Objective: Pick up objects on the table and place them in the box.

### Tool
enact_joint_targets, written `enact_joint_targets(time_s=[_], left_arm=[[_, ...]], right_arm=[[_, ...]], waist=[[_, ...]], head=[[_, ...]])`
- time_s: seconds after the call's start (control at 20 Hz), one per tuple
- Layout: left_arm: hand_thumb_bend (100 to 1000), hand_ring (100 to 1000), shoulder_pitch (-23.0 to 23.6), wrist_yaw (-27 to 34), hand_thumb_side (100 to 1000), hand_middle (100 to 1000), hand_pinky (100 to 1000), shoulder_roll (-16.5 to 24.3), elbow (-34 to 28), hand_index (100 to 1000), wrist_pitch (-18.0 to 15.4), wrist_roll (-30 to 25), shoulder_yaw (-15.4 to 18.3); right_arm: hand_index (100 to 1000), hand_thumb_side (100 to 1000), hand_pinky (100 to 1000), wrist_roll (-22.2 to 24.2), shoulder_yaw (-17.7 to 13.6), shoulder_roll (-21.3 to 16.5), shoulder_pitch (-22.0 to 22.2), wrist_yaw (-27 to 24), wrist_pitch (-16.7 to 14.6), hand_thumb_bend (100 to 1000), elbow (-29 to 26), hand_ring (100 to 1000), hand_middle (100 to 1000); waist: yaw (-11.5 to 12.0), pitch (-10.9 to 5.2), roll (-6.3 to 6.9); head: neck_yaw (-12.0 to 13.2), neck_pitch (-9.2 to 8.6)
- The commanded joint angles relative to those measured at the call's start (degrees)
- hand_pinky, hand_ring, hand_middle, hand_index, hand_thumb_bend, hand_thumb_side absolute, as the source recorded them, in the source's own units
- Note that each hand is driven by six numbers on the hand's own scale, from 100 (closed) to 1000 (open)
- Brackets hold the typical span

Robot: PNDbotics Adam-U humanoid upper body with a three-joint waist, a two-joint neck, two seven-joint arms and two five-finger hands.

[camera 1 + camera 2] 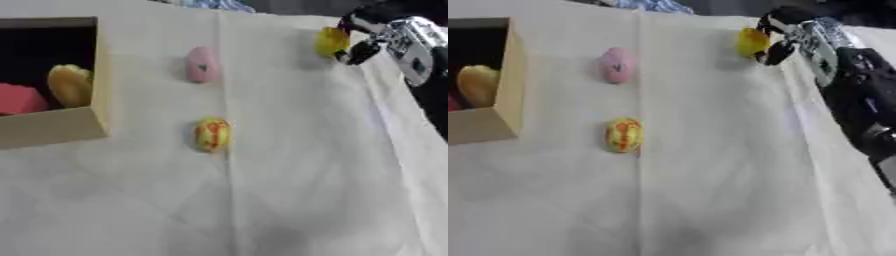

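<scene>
Curling its fingers round the yellow toy [332, 41], the right hand [794, 31] pinches its sides. It looks light, smooth, perhaps slippery, bound for the box [99, 75].

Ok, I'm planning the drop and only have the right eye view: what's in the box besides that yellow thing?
Observer: A red block lies just left of the yellow thing in the box.
Operator: Any room beyond the block?
Observer: The left eye view shows a dark stretch behind the block, toward the far wall. I can't tell whether anything lies in it.
</scene>
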Motion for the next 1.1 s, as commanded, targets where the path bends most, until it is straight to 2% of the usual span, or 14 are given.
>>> enact_joint_targets(time_s=[0.05, 0.35, 0.65, 0.85, 1.1], left_arm=[[661, 780, -0.8, -0.1, 812, 771, 822, 2.2, -1.0, 909, 0.0, 0.0, 0.9], [659, 781, -0.4, -0.2, 811, 771, 822, 2.5, -1.0, 908, 0.0, 0.1, 0.8], [660, 781, 0.3, -0.2, 809, 772, 822, 2.9, -0.9, 908, 0.0, 0.1, 0.8], [660, 781, 0.8, -0.2, 808, 772, 822, 3.0, -1.2, 908, -0.1, -0.1, 0.6], [659, 783, 0.8, -0.2, 810, 773, 823, 3.1, -1.5, 908, -0.1, -0.6, 0.5]], right_arm=[[670, 100, 857, -2.7, -0.7, -1.5, -0.7, -0.2, 0.5, 205, -1.1, 780, 543], [654, 100, 850, -5.5, -1.0, -2.1, -1.5, -1.2, 1.9, 163, -3.3, 752, 521], [652, 100, 849, -4.0, 1.3, -1.8, -4.0, -4.1, 0.7, 141, -12.3, 741, 513], [655, 100, 848, -0.9, 4.7, 1.7, -7.9, -4.3, -0.9, 139, -15.7, 741, 516], [667, 100, 847, 3.3, 9.3, 8.8, -13.6, -3.8, -4.1, 120, -15.4, 743, 525]], waist=[[0.0, -1.51, 0.33], [-0.7, -2.82, 0.16], [-0.9, -5.23, -0.23], [-0.3, -7.0, -0.32], [1.4, -8.62, -0.3]], head=[[-0.2, -0.23], [0.2, 0.96], [0.6, 2.5], [0.5, 3.73], [-0.3, 4.56]])
